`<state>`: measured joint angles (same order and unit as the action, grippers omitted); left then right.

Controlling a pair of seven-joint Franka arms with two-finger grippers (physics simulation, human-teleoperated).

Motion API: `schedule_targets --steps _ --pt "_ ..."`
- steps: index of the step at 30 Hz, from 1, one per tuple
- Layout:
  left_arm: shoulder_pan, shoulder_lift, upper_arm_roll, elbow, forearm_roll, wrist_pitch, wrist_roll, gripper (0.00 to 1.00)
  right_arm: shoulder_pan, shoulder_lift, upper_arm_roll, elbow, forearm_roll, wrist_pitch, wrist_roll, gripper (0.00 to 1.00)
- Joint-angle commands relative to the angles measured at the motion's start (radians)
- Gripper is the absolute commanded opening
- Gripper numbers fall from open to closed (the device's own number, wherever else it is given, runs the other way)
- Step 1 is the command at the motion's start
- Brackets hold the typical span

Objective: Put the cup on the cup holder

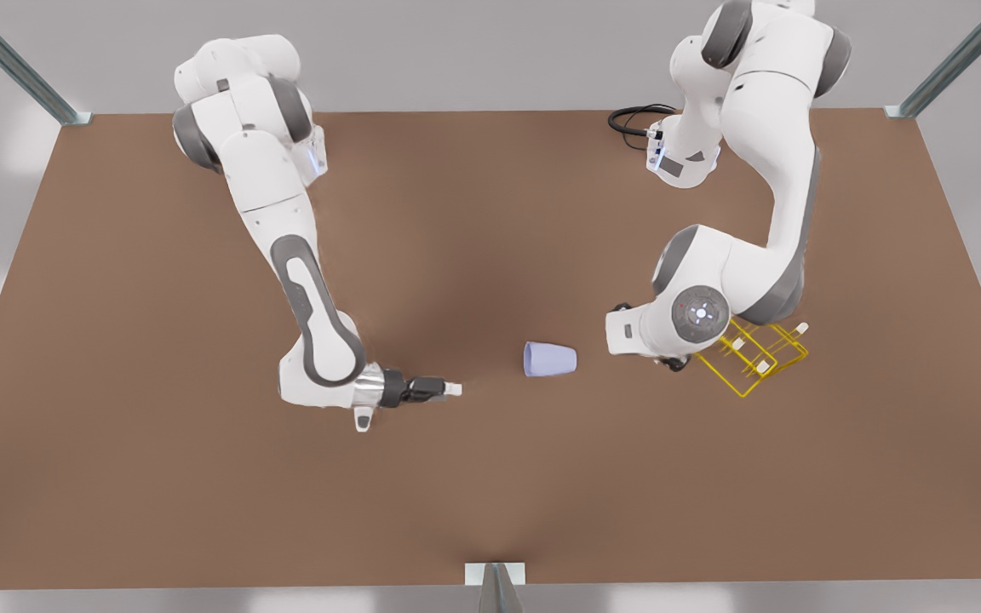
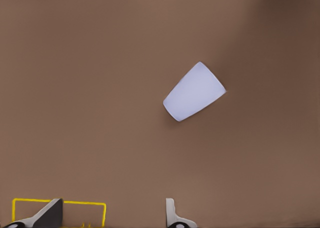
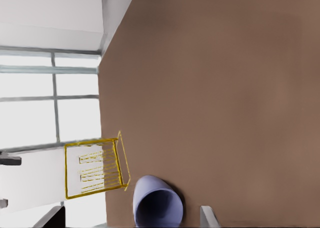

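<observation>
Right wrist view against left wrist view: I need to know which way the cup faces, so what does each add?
Right wrist view: it looks into the open mouth of the cup, with the whole cup holder and windows behind. Left wrist view: the cup's outer wall from above, lying on its side. Both: cup, cup holder, brown table, and open fingers, the right gripper facing the cup, the left gripper beside the cup holder.

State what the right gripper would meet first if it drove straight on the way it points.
Probably the cup, lying on its side with its open mouth facing the open right gripper; depth is uncertain. The left gripper hangs by the cup holder.
</observation>
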<state>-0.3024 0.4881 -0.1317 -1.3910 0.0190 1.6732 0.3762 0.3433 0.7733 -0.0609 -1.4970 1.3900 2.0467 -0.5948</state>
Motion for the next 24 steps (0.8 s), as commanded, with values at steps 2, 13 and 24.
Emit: schedule_targets --steps 2,13,24 --pt "-0.015 0.023 -0.002 -0.005 0.013 0.223 1.067 1.0 -0.198 -0.296 0.007 -0.087 -0.908 -0.341 0.148 1.0" --pt "-0.109 0.153 -0.054 -0.016 -0.01 0.365 1.012 1.0 -0.385 -0.563 0.078 0.13 -1.387 -0.668 0.573 1.0" --pt "-0.112 0.247 -0.045 -0.006 -0.001 0.436 0.843 1.0 -0.392 -0.543 0.072 0.247 -1.393 -0.619 0.579 1.0"
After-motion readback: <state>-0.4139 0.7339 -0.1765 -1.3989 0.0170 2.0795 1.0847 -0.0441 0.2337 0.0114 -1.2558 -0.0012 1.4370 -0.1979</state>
